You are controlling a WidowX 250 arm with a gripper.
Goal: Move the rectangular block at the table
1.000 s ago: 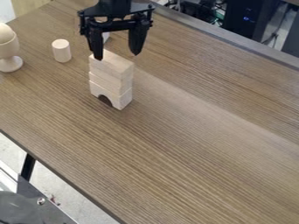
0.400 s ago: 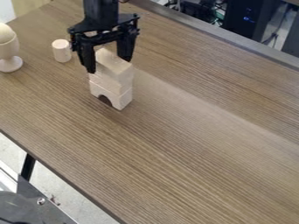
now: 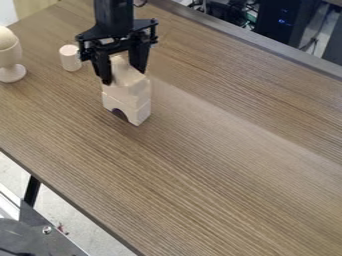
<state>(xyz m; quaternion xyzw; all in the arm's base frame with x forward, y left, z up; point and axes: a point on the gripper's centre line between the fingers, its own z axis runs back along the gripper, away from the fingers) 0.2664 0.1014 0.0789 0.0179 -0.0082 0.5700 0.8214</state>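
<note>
At the left edge, toward the far side, we see a pale wooden goblet-shaped piece point(image 3: 10, 56) with a rounded cream top point(image 3: 6, 38), upright on the brown wood-grain table point(image 3: 220, 150). Near left, below the tabletop, we make out a black table leg point(image 3: 32, 190) and a grey metal surface point(image 3: 41, 227). Right of the goblet-shaped piece, we find a small pale wooden cylinder point(image 3: 71, 59) standing on end. Next, we have the black two-finger gripper point(image 3: 124, 77) pointing down, its jaws pinching the pale wooden rectangular block point(image 3: 128, 74) from either side. That block is at the top of an upright stack, left of centre on the far part of the table, above a pale middle block point(image 3: 125, 92) and a pale arch-cut block point(image 3: 139, 113) at the bottom. At far right, beyond the table, we see black equipment point(image 3: 284, 20) and cables
</note>
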